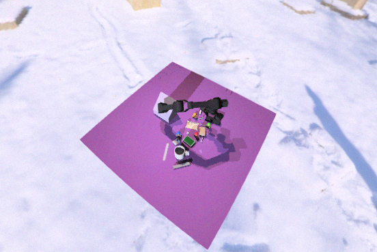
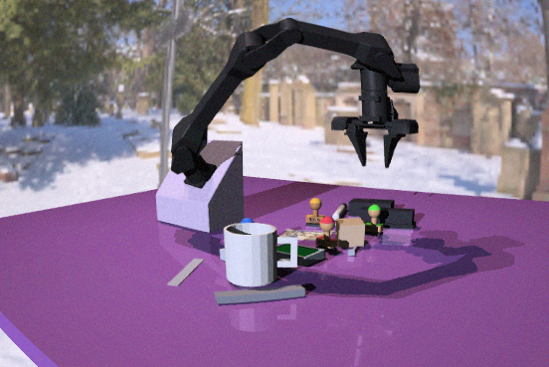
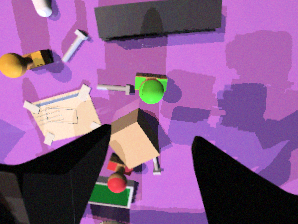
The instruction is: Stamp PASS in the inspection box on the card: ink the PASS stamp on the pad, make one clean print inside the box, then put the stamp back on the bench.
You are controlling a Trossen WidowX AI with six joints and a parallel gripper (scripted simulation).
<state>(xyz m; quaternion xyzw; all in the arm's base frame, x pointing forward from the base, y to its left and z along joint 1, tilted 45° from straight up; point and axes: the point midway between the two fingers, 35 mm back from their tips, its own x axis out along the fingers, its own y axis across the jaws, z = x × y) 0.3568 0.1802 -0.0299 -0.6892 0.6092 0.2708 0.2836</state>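
No word can be read with certainty. On the wooden block of the yellow-knobbed stamp (image 1: 194, 115) (image 2: 314, 219) (image 3: 25, 62), a short row of dark capitals is shown in the exterior view – 4 characters, it seems, perhaps HOLD, but too blurred to be confirmed. On the pale card (image 1: 192, 125) (image 2: 297, 235) (image 3: 62, 127), thin dark lines of print and an outlined box are seen from the wrist – a blue stripe is set along 1 edge – but the print is too small to be read.
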